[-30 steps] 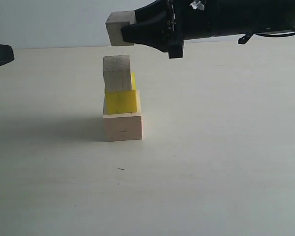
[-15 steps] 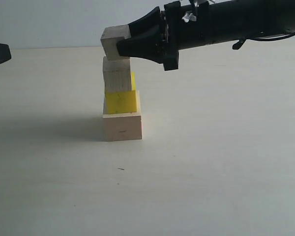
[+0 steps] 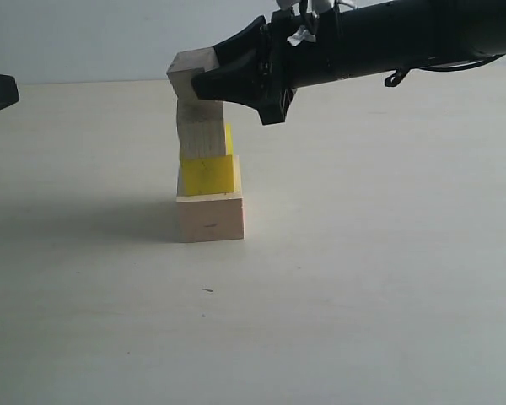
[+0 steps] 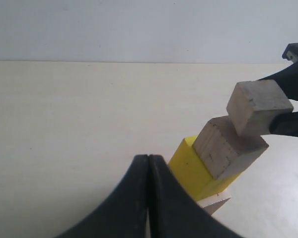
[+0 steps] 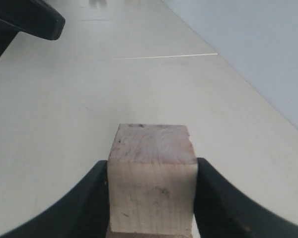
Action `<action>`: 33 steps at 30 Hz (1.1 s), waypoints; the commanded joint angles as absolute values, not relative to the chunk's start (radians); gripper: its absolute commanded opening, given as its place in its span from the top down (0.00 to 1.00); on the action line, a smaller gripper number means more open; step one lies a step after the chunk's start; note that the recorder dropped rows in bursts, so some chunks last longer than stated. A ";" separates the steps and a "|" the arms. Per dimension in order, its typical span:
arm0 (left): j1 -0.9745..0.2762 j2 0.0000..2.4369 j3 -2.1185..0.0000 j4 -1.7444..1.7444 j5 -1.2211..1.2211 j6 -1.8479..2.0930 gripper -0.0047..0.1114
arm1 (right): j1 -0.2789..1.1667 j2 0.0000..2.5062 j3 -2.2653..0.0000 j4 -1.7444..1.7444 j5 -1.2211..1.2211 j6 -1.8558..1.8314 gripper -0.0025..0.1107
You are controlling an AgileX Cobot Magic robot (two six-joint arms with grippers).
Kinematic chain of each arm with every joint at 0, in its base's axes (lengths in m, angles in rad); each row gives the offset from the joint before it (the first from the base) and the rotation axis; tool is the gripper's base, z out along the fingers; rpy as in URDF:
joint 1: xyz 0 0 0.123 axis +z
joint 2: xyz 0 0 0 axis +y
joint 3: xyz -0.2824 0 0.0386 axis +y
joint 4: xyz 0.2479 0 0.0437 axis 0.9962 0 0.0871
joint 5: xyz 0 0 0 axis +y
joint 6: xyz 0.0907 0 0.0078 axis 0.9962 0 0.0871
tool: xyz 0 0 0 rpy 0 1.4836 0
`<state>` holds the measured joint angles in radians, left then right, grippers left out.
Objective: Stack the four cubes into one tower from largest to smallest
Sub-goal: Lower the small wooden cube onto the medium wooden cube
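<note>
Your right gripper (image 5: 152, 171), reaching in from 3 o'clock, clamps the small pale bare-wood cube (image 3: 185, 72). It is tilted, its lower edge right at the top of the grainy medium wood cube (image 3: 201, 135). At 6 o'clock below are the smooth bright yellow cube (image 3: 209, 175) and the large wood cube (image 3: 210, 218), on the matte cream table (image 3: 363, 270). Your left gripper (image 4: 148, 166) is pinched closed, empty.

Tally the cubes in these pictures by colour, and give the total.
Pale bare-wood cubes: 3 (large cube, medium cube, small cube)
Bright yellow cube: 1
Total: 4
</note>
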<state>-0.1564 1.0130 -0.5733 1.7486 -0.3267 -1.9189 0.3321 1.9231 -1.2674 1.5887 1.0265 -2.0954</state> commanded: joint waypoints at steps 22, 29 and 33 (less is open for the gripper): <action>-0.156 1.006 -0.567 1.744 -0.338 -1.914 0.96 | 0.332 1.958 -1.343 1.488 1.110 -2.108 0.98; -0.156 1.006 -0.567 1.744 -0.338 -1.914 0.96 | 0.332 1.958 -1.343 1.488 1.109 -2.100 0.98; -0.156 1.006 -0.567 1.744 -0.335 -1.914 0.96 | 0.332 1.958 -1.343 1.488 1.108 -2.056 0.98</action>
